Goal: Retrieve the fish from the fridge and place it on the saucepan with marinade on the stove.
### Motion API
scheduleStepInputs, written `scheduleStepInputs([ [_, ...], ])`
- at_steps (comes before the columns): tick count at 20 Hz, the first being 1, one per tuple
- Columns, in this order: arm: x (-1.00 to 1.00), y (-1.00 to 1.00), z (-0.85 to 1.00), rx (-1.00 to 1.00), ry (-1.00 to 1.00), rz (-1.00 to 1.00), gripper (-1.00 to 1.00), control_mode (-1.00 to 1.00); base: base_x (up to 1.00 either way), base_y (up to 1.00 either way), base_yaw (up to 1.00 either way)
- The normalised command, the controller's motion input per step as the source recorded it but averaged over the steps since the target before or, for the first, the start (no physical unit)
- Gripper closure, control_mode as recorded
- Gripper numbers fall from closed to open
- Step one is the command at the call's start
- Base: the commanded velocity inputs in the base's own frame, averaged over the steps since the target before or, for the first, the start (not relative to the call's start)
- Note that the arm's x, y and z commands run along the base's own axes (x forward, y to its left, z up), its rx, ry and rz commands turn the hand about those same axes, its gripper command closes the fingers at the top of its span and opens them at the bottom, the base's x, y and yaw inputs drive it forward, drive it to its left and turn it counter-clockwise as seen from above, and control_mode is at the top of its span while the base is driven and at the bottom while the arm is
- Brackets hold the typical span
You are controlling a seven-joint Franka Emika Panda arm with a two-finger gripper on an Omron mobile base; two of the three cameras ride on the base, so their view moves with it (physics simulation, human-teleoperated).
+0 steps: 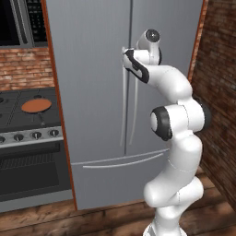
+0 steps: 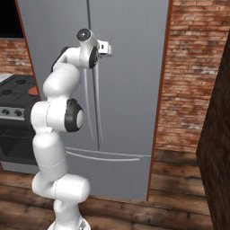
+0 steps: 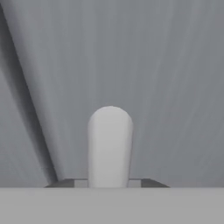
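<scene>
The tall grey steel fridge [image 1: 97,92] stands with both doors closed, so the fish is hidden. My gripper [image 1: 124,51] is up at the top of the long vertical handles by the door seam. It is shut on a fridge door handle [image 3: 109,144], whose rounded end rises between the finger tips in the hand view. From the right, the gripper [image 2: 107,47] shows at the same height against the doors. The saucepan [image 1: 37,106] with its reddish-brown marinade [image 1: 36,104] sits on the stove [image 1: 14,117], left of the fridge.
Silver knobs [image 1: 36,135] line the stove front above a dark oven door [image 1: 27,170]. A brick wall [image 2: 193,81] stands right of the fridge. The fridge's bottom drawer [image 1: 120,179] has a long horizontal handle. The floor is wood planks [image 2: 179,197].
</scene>
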Motion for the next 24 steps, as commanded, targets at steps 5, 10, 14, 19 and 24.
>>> scheduleStepInputs([
  [5, -0.38, -0.24, 0.00, 0.00, -0.05, 0.00, 1.00, -1.00, 0.00, 0.00, 0.00],
  [10, -0.48, -0.33, 0.03, 0.00, -0.01, 0.00, 1.00, -1.00, 0.00, 0.00, 0.00],
  [14, -0.46, -0.38, 0.08, 0.00, 0.00, 0.00, 1.00, -1.00, 0.00, 0.00, 0.00],
  [19, -0.48, -0.37, 0.10, 0.00, 0.00, 0.00, 1.00, -1.00, 0.00, 0.00, 0.00],
  [24, -0.52, -0.37, 0.14, 0.00, 0.00, 0.00, 1.00, -1.00, 0.00, 0.00, 0.00],
])
